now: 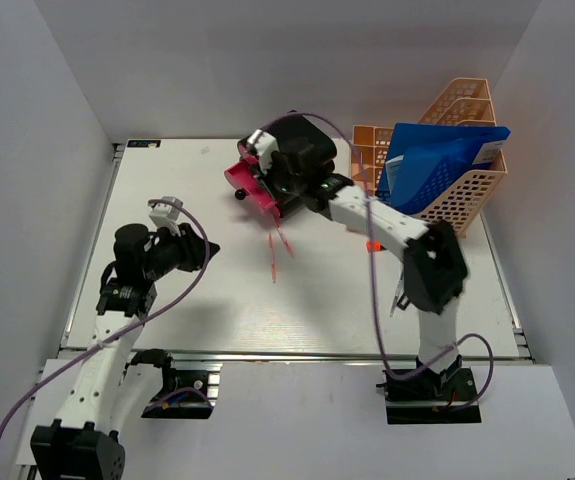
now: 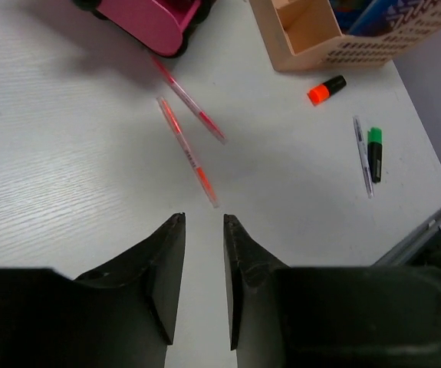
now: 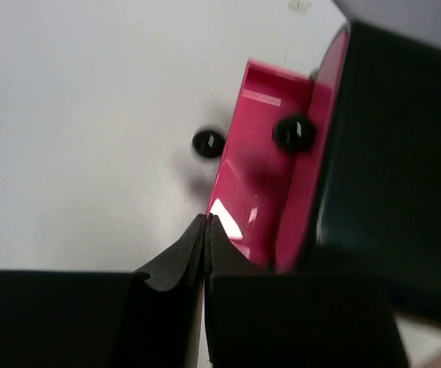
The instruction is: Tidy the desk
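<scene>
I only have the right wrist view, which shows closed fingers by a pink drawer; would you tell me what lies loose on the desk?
Observer: Two red pens lie close together on the desk, near the pink drawer.
Operator: Thank you. Is anything else loose?
Observer: An orange highlighter lies beside the peach rack.
Operator: And where is the left gripper?
Observer: The left gripper points toward the red pens, its jaws slightly apart with nothing between them.
</scene>
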Motion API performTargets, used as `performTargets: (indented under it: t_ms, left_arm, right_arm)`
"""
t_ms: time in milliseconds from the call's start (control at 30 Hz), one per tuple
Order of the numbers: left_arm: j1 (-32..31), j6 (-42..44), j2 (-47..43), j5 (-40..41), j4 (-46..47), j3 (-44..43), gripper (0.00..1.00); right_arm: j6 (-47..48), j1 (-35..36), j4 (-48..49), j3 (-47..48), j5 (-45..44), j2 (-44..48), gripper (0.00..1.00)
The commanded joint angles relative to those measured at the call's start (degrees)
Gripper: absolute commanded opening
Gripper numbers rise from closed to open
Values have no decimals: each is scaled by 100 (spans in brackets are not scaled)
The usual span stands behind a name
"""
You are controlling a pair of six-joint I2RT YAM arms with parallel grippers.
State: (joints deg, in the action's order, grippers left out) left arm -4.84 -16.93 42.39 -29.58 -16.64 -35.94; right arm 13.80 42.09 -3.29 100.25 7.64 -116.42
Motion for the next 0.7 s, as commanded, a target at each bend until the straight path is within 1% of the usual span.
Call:
performTargets:
  t_ms: [0,33,67,100,133,167,200,233,267,300,333,367,400,433,467,500,533,567,600,667]
  left_arm:
    - [-87,41,575,-750,441,-70,37]
    - [-157,23,699,-759,512,-97,36]
    - [-279,5,813,-794,600,-123,36]
    - [-368,-38,919,-664,679,-141,37]
    - [-482,-91,1129,-567,741,-158,39]
    - [-735,-135,1261,-479,776,-167,44]
    - [-903,-205,1402,-208,829,-185,45]
    - [-1096,-232,1751,-32,821,-228,46]
    - [-1307,-267,1964,205,734,-281,49]
    - [-1744,-354,2157,729,681,-430,51]
    - [-1966,-416,2551,1057,602,-527,54]
    - [-2159,-625,2746,1434,357,-650,60]
    - [-2457,-732,2948,2125,198,-886,61]
    - [-2565,-811,3307,2445,57,-1027,62]
    - [-2670,-951,3459,2753,-144,-1133,65]
    - [-2854,-1005,3582,3374,-216,-1343,70]
    - [-2925,-1040,3731,3615,-277,-1441,71]
    - [-3065,-1058,4107,3957,-382,-1720,72]
    - [-3136,-1067,4319,3960,-479,-1853,73]
    - [-3294,-1119,4863,4293,-629,-2161,73]
  right_arm:
    - [-431,-156,258,-1240,247,1836,0]
    - [-440,-279,459,-1592,238,2077,0]
    - [-431,-323,417,-2188,229,2297,0]
    - [-396,-367,339,-2429,290,2647,0]
    - [-378,-577,25,-2648,334,2790,2]
    - [-370,-648,-135,-3007,378,2922,4]
    - [-396,-832,-259,-3168,500,3141,6]
    - [-448,-912,-364,-3361,571,3256,8]
    - [-501,-1174,-400,-3745,659,3388,10]
    - [-527,-1255,-418,-3915,808,3598,17]
    - [-563,-1316,-488,-4038,853,3678,21]
    - [-615,-1456,-541,-4257,958,3766,28]
    - [-650,-1518,-541,-4363,1037,3889,32]
    - [-720,-1563,-472,-4478,1125,3951,34]
    - [-712,-1685,-445,-4574,1352,4013,38]
    - [-651,-1764,-514,-4610,1441,4100,40]
    - [-616,-1809,-532,-4619,1460,4136,40]
    - [-642,-1966,-454,-4689,1495,4215,40]
    - [-659,-2020,-445,-4716,1564,4233,40]
    - [-677,-2169,-444,-4751,1766,4311,40]
